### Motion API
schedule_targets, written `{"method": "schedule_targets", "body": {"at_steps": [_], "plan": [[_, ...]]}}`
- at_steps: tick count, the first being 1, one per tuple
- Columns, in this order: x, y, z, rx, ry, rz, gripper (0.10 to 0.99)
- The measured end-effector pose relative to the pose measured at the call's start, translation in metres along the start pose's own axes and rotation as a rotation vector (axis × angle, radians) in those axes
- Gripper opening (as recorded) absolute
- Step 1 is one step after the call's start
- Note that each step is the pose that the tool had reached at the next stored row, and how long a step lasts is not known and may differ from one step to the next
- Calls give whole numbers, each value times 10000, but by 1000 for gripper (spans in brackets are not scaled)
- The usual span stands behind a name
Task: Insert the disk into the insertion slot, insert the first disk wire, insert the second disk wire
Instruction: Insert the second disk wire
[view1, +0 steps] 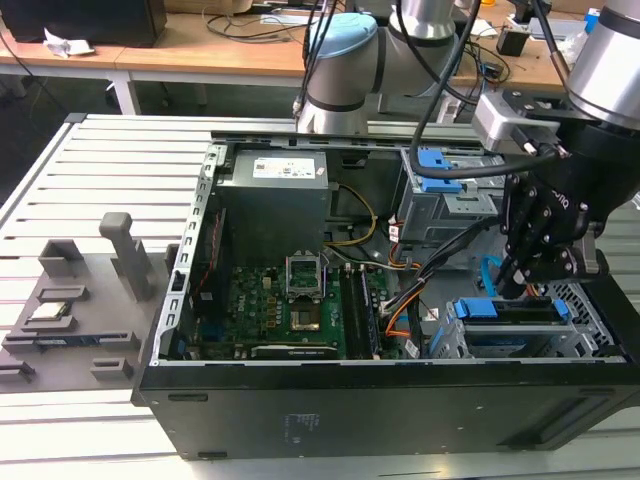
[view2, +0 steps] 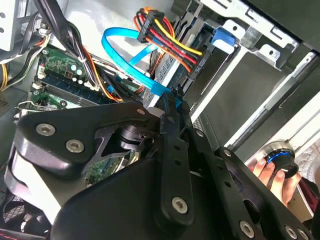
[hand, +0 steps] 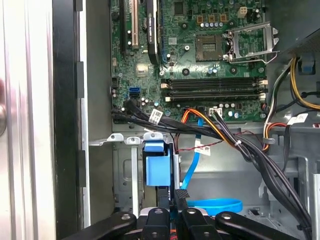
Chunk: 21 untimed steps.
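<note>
Silver arm (view1: 610, 60) with pale blue joint caps, black cables, black screw-studded end effector (view1: 535, 262).

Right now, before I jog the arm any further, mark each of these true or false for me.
1. The disk in its blue frame sits inside the insertion slot. True.
2. The second disk wire runs straight and flat across the motherboard. False: it curves in a loop next to the insertion slot, close to the pincer.
3. The pincer hangs over the insertion slot at the exterior view's right. True.
4. A fan cooler covers the processor socket. False: the socket is bare, with nothing mounted over it.
5. The first disk wire is a single white cable. False: it is a bundle of orange, red and black wires on a black plug.
</note>
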<state>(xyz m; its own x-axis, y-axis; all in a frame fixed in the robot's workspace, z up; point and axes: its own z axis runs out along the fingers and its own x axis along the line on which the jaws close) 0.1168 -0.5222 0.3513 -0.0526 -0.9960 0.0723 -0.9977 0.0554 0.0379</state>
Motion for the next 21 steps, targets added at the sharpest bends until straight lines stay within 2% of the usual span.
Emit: {"method": "schedule_targets", "body": {"at_steps": [8, 18, 20, 21], "plan": [[-3, -59, 37, 0, 5, 0, 161], [0, -94, 100, 0, 5, 1, 161], [1, -95, 95, 0, 5, -3, 161], [3, -95, 67, 1, 6, -5, 161]]}}
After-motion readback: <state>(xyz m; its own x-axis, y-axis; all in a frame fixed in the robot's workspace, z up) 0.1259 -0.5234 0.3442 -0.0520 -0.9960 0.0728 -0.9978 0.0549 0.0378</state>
